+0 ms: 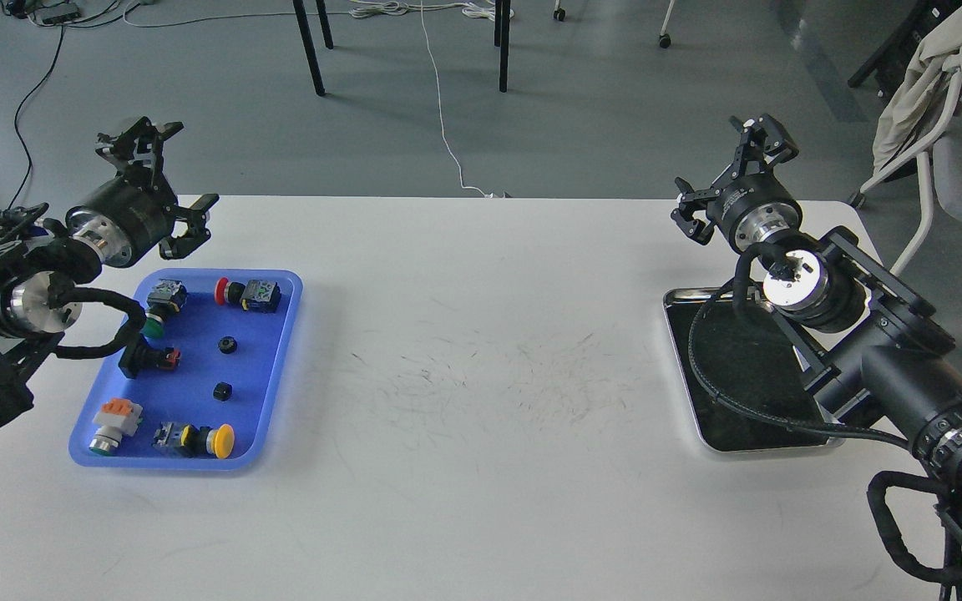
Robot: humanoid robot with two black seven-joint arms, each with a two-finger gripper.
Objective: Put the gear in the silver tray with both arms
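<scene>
Blue tray (276, 367) holds push-buttons, two gears (228, 345) (black); silver tray (727, 401) bare.

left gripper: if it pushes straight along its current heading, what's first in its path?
Nothing on the table, apparently. The left gripper points up and away, past the table's far-left corner, open and empty. The blue tray lies nearer, behind that line. Beyond is bare floor; depth is unclear.

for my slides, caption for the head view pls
Both grippers, left and right, open above the table; gears wait in blue tray, silver tray empty.
</scene>
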